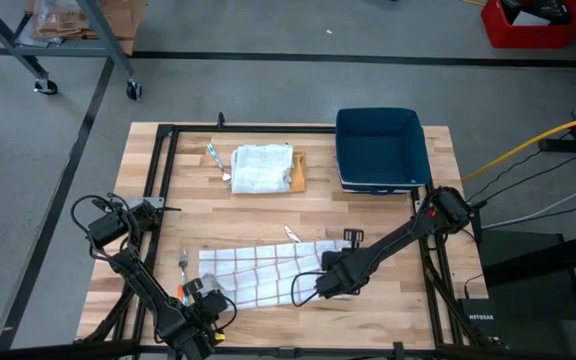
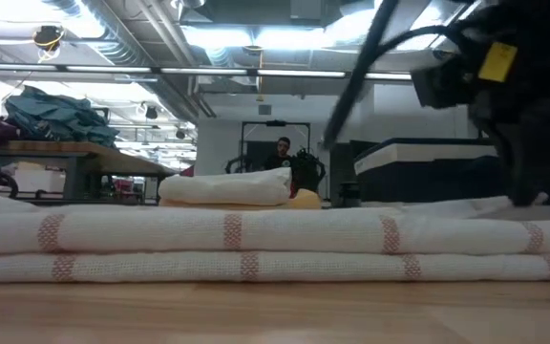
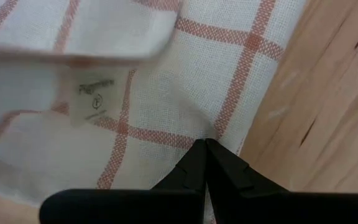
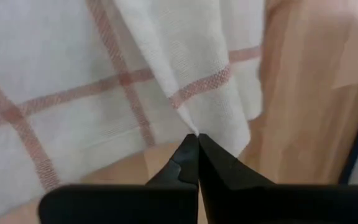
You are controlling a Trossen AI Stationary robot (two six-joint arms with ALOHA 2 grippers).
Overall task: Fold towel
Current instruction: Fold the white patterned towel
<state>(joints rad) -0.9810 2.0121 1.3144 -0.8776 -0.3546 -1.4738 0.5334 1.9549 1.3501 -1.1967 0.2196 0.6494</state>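
Observation:
A white towel (image 1: 263, 270) with red grid lines lies along the table's near side. In the low view it shows as stacked layers (image 2: 246, 244). My left gripper (image 1: 208, 298) is shut on the towel at its near left end, and the left wrist view shows its fingertips (image 3: 205, 148) closed on the cloth next to bare wood. My right gripper (image 1: 326, 282) is shut on the towel's right end, where a narrow fold runs up to the fingertips (image 4: 197, 140). My left gripper pinches the towel between its two fingers close to an edge (image 3: 225, 134), slanting down from above. The cloth around it lies flat on the table, and a small label (image 3: 95, 93) shows nearby. My right gripper pinches a narrow fold of the towel (image 4: 194, 115) at its right end, slanting down from above. The fold is drawn up into a ridge toward the fingers, and the rest lies on the wood.
A second, folded towel (image 1: 261, 167) rests on a wooden board at the far middle, with a utensil (image 1: 216, 160) beside it. A dark blue bin (image 1: 380, 148) stands at the far right. A fork (image 1: 183, 262) lies left of the towel.

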